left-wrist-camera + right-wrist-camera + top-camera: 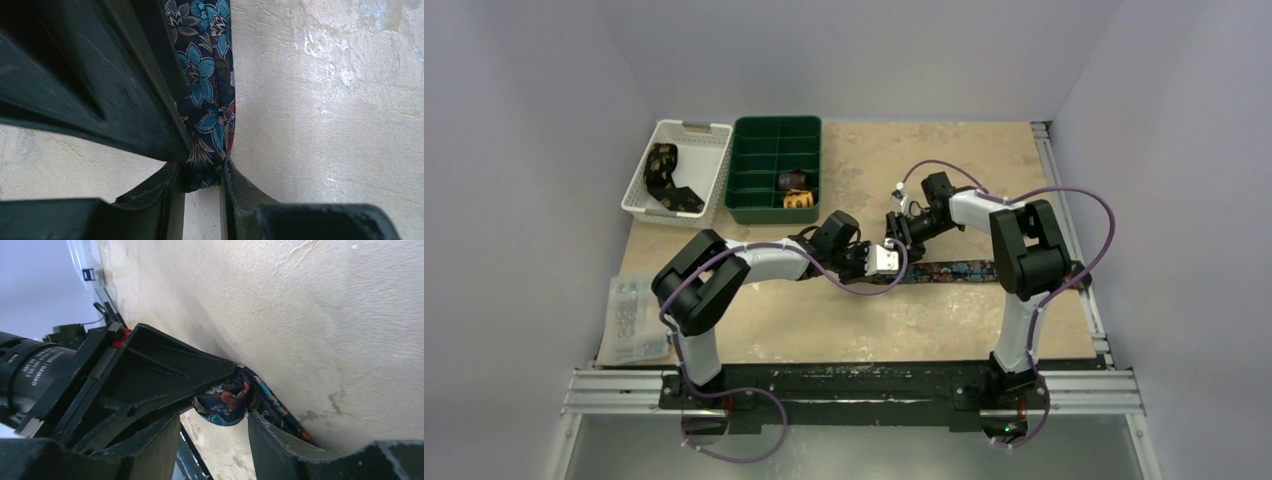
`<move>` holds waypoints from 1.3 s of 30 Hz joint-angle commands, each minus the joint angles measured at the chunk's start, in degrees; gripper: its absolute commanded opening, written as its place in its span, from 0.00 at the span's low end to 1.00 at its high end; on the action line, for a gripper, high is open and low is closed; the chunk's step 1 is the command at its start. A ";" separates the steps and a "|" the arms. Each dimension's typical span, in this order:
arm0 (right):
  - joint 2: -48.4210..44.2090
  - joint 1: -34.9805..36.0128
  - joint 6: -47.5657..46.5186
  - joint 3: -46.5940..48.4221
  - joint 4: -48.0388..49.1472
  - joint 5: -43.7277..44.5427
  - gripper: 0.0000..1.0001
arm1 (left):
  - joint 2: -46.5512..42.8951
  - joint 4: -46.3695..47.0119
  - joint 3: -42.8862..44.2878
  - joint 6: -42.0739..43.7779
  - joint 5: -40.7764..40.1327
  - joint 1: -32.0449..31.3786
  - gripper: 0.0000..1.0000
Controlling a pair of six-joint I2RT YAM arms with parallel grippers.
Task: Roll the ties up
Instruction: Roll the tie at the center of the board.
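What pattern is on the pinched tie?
Navy tie with teal-blue flowers; clearest in left wrist view.

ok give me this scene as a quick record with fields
tie in work: navy floral tie, lying across the table
left gripper: jaws shut on the tie's folded end
right gripper: jaws straddle the rolled end, grip unclear
green tray: two rolled ties
white basket: black-and-gold tie

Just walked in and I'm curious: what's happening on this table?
A navy floral fabric necktie lies stretched across the beige table. The left tool pinches its end; the right tool, open, straddles that same end. Two rolled ties sit in the green compartment tray; a black-and-gold tie lies in the white basket.
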 commanded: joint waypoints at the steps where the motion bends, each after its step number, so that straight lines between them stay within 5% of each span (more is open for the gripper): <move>1: -0.35 1.94 2.62 -1.93 6.36 -1.62 0.52 | 3.79 -7.89 -1.31 1.69 -3.23 -0.19 0.05; 7: 0.82 2.92 3.71 -3.40 11.05 -0.20 0.48 | 3.84 -8.34 -1.12 1.79 -2.92 -0.18 0.05; 18: 0.18 2.99 -3.19 -3.98 3.44 1.73 0.01 | 4.24 -8.75 -0.55 0.78 -3.37 -0.18 0.06; 20: 0.64 3.00 -3.98 -3.36 1.70 1.62 0.00 | 4.42 -8.91 -0.40 0.61 -3.44 -0.11 0.06; 23: 0.11 2.73 -5.77 -3.25 -0.02 1.50 0.25 | 4.47 -9.08 -0.26 0.64 -3.38 -0.14 0.06; 27: -0.27 2.58 -4.23 -3.06 1.16 0.33 0.32 | 4.65 -9.13 -0.18 0.73 -3.32 -0.10 0.06; 29: -0.25 2.68 -2.64 -3.09 1.93 -0.48 0.28 | 4.65 -9.28 -0.04 0.72 -3.35 -0.09 0.06; 33: -0.64 2.61 -3.01 -3.84 2.67 -0.47 0.00 | 4.80 -9.52 0.15 0.57 -3.52 -0.09 0.07; 39: 0.92 2.52 -7.11 -5.35 1.71 5.23 0.00 | 2.32 -5.63 -0.99 -5.67 0.37 1.95 0.51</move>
